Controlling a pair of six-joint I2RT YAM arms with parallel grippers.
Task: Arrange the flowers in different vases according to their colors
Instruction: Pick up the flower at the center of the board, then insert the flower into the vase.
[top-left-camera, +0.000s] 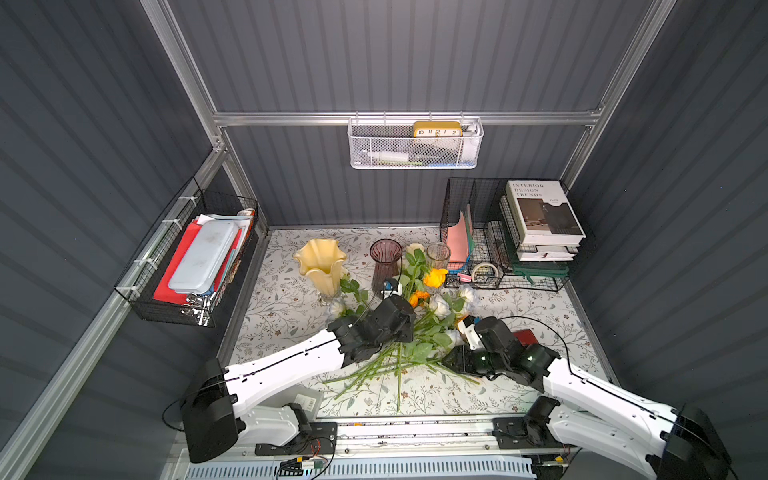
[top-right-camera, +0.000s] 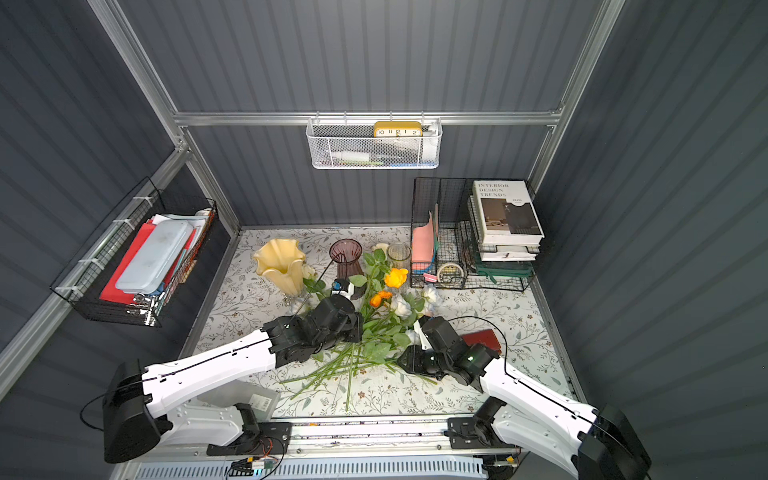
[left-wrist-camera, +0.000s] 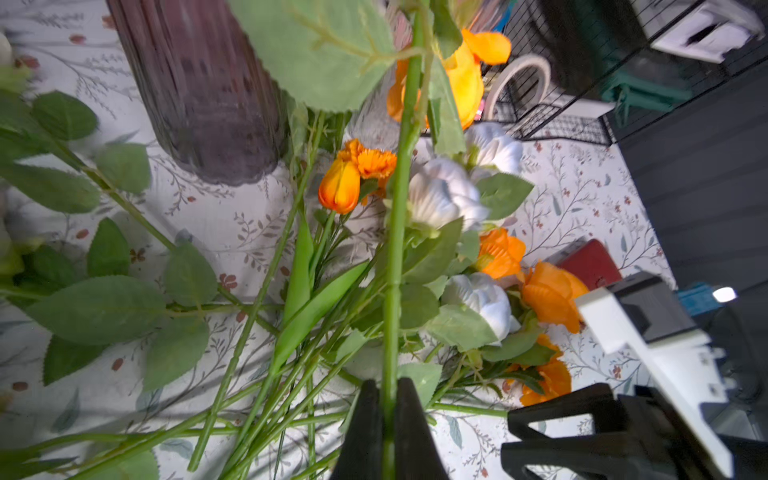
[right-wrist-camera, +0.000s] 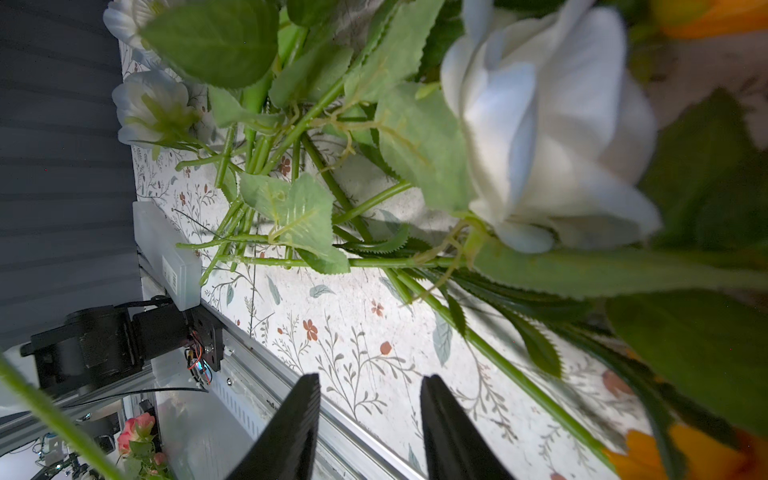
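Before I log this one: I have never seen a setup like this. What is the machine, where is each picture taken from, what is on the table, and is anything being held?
It is a tabletop robot with two arms, each ending in a two-finger gripper. The two wide pictures come from one camera head overhead and show nearly the same view. The two close-ups come from cameras on the wrists, looking out along the fingers.

On the tablecloth lies a heap of artificial flowers, white and orange, with their stems tangled. Behind it stand a yellow vase, a purple vase and a clear vase.

The left gripper is shut on one green stem. The right gripper is open and holds nothing; it sits low by the heap, near a white rose.
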